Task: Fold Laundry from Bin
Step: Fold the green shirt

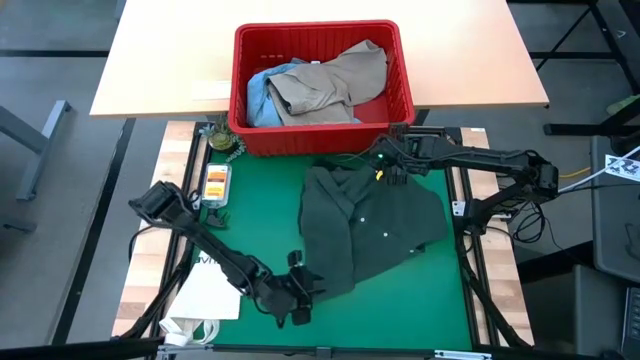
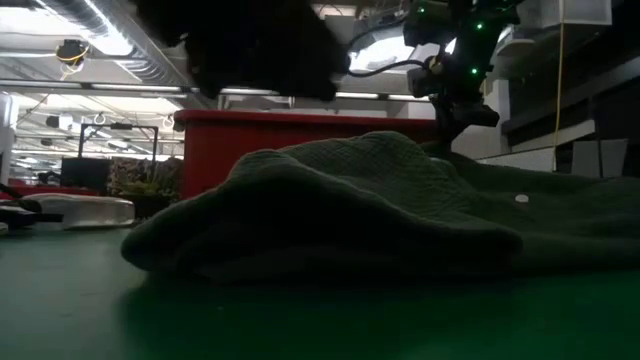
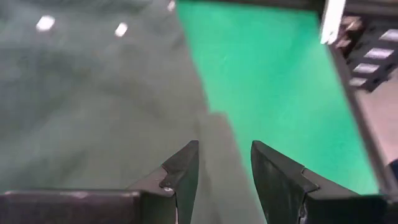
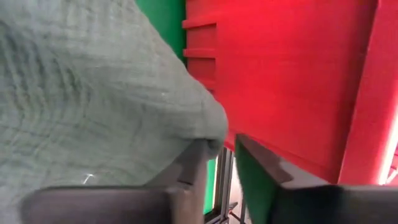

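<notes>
On the mat [image 1: 270,190] | right pincer [image 4: 221,158] narrowly parted, touching shirt [image 1: 370,225] | left pincer [image 3: 224,171] apart, empty

A pale wooden worktop [image 1: 320,50] fills the upper part of the high view, with grey floor [image 1: 40,150] on both sides. In the low view, ceiling ducts [image 2: 90,30] and strip lights [image 2: 60,70] cross the upper left.

Blurred dark arm mass [image 2: 255,45] is blocking the low view's upper left — red bin [image 2: 300,150] is showing only partly behind the green shirt [image 2: 380,200].
</notes>
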You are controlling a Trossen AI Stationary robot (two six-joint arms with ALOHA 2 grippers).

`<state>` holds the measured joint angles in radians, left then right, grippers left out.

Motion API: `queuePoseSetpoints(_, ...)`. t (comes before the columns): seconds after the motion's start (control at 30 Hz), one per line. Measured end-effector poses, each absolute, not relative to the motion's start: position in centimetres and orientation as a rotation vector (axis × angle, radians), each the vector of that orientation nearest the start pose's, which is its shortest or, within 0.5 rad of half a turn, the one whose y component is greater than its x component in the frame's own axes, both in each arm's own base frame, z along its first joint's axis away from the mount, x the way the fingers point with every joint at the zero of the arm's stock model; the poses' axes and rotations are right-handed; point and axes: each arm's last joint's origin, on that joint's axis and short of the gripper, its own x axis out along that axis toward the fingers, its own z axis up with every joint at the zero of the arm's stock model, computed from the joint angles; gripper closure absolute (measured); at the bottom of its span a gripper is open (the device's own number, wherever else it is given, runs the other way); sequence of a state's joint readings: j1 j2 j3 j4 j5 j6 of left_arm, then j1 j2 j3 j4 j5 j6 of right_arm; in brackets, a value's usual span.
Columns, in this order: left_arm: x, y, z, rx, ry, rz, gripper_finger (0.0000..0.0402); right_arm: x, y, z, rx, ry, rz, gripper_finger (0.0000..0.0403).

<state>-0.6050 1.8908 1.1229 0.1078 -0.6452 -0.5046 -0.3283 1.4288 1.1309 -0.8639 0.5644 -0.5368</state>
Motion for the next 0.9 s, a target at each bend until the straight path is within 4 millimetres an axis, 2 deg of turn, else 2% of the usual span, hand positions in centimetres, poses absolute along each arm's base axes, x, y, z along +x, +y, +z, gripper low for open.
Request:
queuePoseSetpoints(0.17,34.7,-21.3,16.9,-0.051,0.424,0.032,0.0262,25.2,-10.2,26.6,-0.582,1.378,-0.453,0.0246)
queuePoseSetpoints(0.33,35.0,-21.4,16.3,0.018,0.425,0.007,0.0262,25.2,-10.2,26.6,-0.582,1.378,-0.451,0.0210)
queuePoseSetpoints(0.5,35.8,-21.4,16.9,0.035,0.409,-0.005,0.0262,25.2,-10.2,26.6,-0.579,1.379,-0.452,0.0199)
queuePoseSetpoints(0.63,37.1,-22.4,17.2,0.150,0.426,-0.066,0.0262,25.1,-10.2,26.6,-0.578,1.379,-0.453,0.0198)
queuePoseSetpoints(0.77,37.9,-22.9,16.5,0.250,0.551,-0.061,0.0262,25.1,-10.2,26.5,-0.574,1.385,-0.444,0.0198)
queuePoseSetpoints(0.9,38.5,-22.6,15.2,0.259,0.611,-0.030,0.0262,25.0,-10.1,26.5,-0.573,1.395,-0.437,0.0198)
